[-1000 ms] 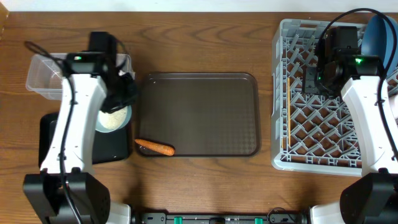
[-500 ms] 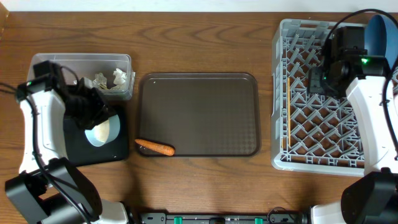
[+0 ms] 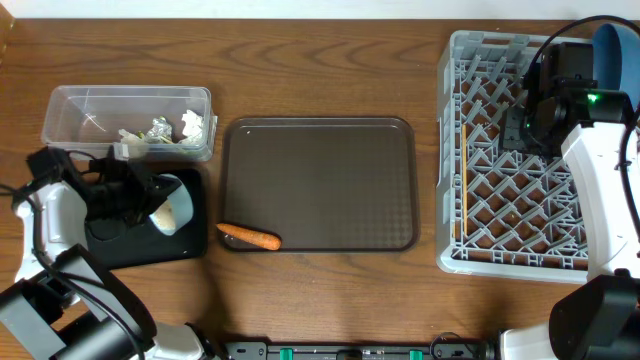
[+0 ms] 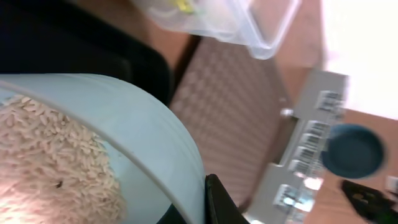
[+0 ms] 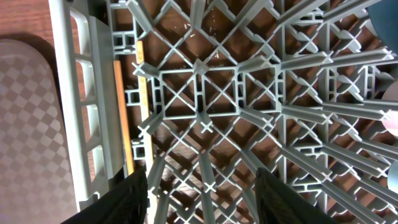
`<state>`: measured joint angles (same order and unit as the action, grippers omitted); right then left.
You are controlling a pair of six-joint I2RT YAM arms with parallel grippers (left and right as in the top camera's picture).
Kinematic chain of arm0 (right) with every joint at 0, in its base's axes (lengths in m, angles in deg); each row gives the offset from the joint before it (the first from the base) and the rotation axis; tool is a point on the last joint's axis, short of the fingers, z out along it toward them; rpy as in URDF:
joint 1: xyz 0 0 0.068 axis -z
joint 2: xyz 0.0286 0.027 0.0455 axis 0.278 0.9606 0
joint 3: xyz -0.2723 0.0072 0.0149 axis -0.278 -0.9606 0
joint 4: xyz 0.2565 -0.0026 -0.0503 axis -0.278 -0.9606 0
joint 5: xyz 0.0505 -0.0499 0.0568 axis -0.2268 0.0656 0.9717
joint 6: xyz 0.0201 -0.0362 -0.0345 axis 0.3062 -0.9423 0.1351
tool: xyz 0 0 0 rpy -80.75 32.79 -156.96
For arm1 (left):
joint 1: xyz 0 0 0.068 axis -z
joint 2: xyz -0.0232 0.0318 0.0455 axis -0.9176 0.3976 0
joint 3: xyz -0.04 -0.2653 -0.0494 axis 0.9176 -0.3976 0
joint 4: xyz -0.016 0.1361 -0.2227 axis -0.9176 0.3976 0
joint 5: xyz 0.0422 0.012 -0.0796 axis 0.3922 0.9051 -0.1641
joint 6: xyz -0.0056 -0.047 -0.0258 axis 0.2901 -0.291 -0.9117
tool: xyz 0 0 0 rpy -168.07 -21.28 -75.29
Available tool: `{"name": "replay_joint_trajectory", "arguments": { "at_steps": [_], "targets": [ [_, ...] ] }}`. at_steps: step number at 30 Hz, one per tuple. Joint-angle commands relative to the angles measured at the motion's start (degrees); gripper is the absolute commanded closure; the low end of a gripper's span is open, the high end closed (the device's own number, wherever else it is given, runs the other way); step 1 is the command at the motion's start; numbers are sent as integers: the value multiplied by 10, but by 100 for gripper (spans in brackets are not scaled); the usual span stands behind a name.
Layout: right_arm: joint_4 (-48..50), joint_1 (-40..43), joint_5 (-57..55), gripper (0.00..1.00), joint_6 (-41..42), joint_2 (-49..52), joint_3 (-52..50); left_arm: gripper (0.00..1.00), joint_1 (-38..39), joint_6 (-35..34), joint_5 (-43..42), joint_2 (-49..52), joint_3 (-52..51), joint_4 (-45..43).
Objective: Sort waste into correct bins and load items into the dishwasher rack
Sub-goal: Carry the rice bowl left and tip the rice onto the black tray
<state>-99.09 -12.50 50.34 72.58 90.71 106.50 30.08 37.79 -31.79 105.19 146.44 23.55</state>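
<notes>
Swinging out toward the table's left edge over the last second, the left arm has rolled its wrist, so the bowl [image 3: 172,207], which showed a full round mouth from above, now lies tipped on its side; the right arm has barely shifted. Largest on the table, the dishwasher rack [image 3: 500,200] fills the right edge, with the chopsticks [image 3: 463,170] lying along its left wall and the dark blue plate [image 3: 612,50] at its far right corner. The right gripper [image 3: 527,128] hovers over its far half, fingers spread with only lattice beneath. The brown serving tray [image 3: 318,170] in the middle carries just the carrot [image 3: 248,237] at its front left corner. The carrot's long axis runs along the front edge, to the right of the left gripper [image 3: 148,203], the nearer one. The clear tub [image 3: 90,110] at the far left holds the crumpled tissue [image 3: 192,122] and the yellow wrapper [image 4: 181,5]. In front of it, the black tray [image 3: 170,250] lies under the bowl, whose rim the left fingers pinch tight. Rice [image 4: 50,162] is still heaped inside, so I'd judge a steeper tip is needed.
</notes>
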Motion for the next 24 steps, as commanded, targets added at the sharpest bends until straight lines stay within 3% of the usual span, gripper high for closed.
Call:
{"name": "replay_joint_trajectory", "arguments": {
  "at_steps": [1, 8, 24],
  "targets": [
    [1, 3, -4, 45, -7, -12, 1, 94, -12, 38, -104, 3, -3, -3],
    [0, 3, -4, 45, -7, -12, 1, 94, -18, 99, -191, 3, -2, -2],
    [-1, 3, -4, 45, -7, -12, 1, 94, -20, 133, -200, 3, -3, -2]
  ]
}}
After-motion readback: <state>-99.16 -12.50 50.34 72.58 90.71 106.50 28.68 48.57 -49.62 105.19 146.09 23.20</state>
